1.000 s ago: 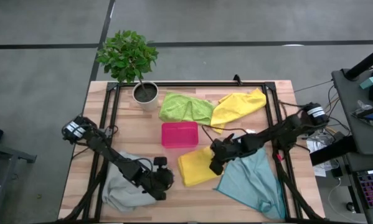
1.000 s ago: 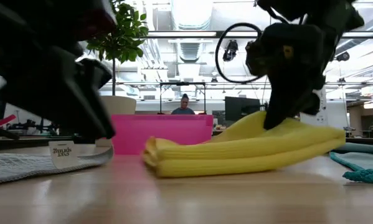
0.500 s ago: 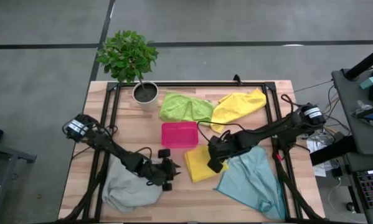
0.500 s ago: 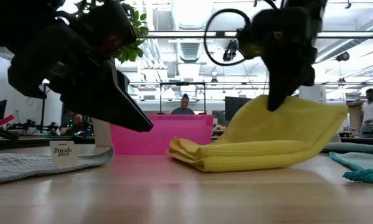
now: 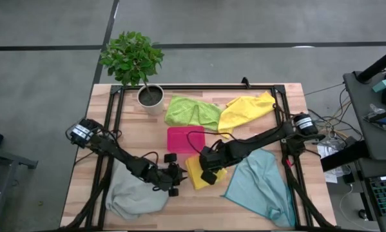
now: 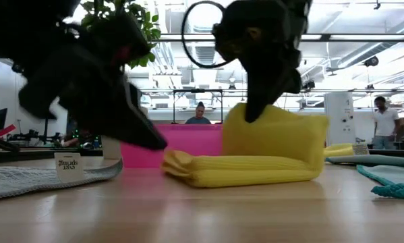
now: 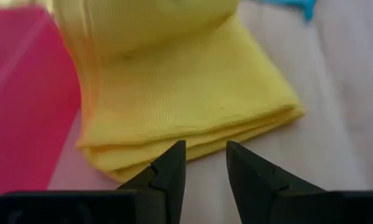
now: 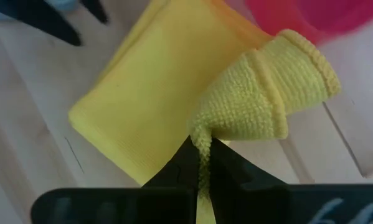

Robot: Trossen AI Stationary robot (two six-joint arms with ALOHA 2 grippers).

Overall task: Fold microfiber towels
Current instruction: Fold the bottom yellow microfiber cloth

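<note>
Right gripper (image 8: 200,155) pinched shut on folded yellow microfiber towel (image 5: 201,173), edge lifted for folding; left gripper (image 7: 205,163) parted, empty, alongside.

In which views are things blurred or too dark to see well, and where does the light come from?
Low view: both arms are dark, blurred silhouettes against bright ceiling lights; the folded yellow towel is sharp. Left wrist view: the pink tray is out of focus. Right wrist view: the tray is a blur. High view: even light, faint shadows.
</note>
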